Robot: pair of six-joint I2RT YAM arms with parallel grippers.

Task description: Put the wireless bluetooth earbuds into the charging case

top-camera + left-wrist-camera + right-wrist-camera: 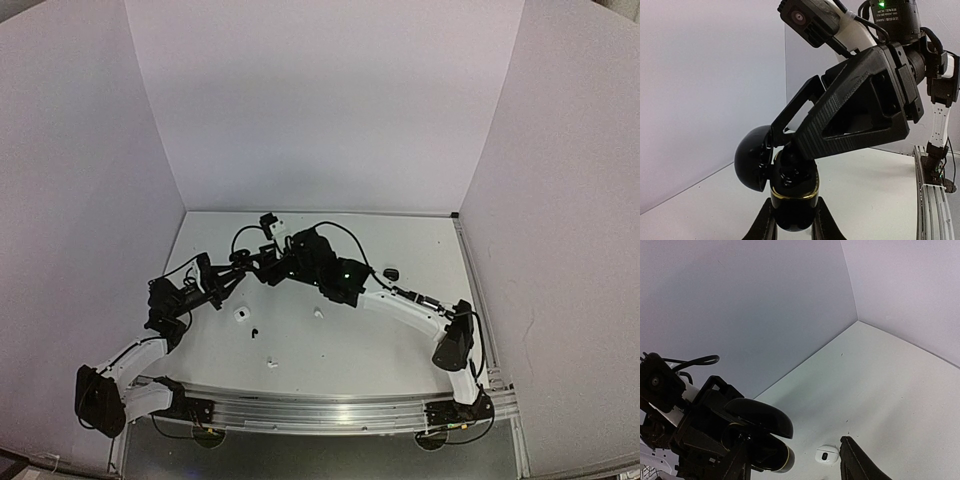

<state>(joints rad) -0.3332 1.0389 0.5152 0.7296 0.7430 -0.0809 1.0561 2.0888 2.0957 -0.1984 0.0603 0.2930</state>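
My left gripper [792, 227] is shut on the base of a black charging case [792, 197] with a gold rim, held upright with its lid [752, 157] hinged open. Glossy black shapes sit in its top; I cannot tell whether they are earbuds. My right gripper [795, 462] is open, and one of its fingers [840, 115] rests its tip on the case's open top. In the top view the two grippers meet at the left middle [250, 266]. A black earbud [256, 332] and two white earbuds [318, 312] [269, 362] lie on the table.
A white case [241, 314] lies on the table below the grippers; it also shows in the right wrist view [826, 455]. Another black case [390, 274] lies right of the right arm. White walls enclose the table on three sides.
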